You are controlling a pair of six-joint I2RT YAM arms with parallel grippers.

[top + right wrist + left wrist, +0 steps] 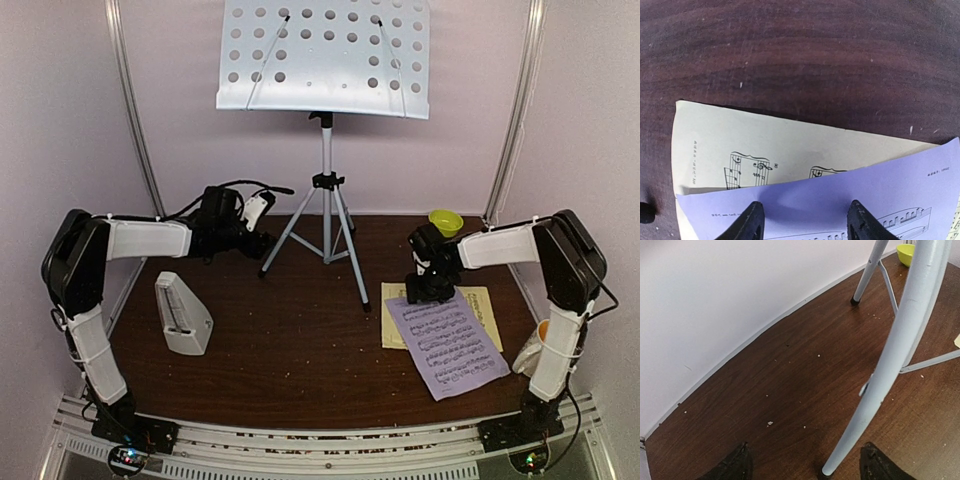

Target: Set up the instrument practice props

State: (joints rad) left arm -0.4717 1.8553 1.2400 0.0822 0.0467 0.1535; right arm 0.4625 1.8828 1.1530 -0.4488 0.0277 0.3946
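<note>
- My left hand (805, 466) is wide. One leg of the silver tripod (890, 355) stands between my two fingers, and neither finger touches it.
- My right hand (804, 222) is wide too, low over the lilac sheet-music page (850, 195). I cannot tell if my fingers press on the paper.
- I think the job now is to steady the stand and lift the lilac page up to it.
- To do it well, my left hand should close softly on the leg, low by its foot, so the stand does not tip.
- My right hand should pinch only the edge of the lilac page and leave the pale yellow sheet-music page (740, 135) under it alone.
- The white music-stand desk with round holes (325, 50) sits high at the back on the tripod. No page is on it yet.
- Both pages lie on the dark brown wooden tabletop (300, 340) on my right side.
- The small light grey pyramid metronome (183, 315) stands upright on my left side.
- I count one stand with three legs, two pages, one metronome, one small green bowl (445, 220) and one mug with orange inside (537, 338).
</note>
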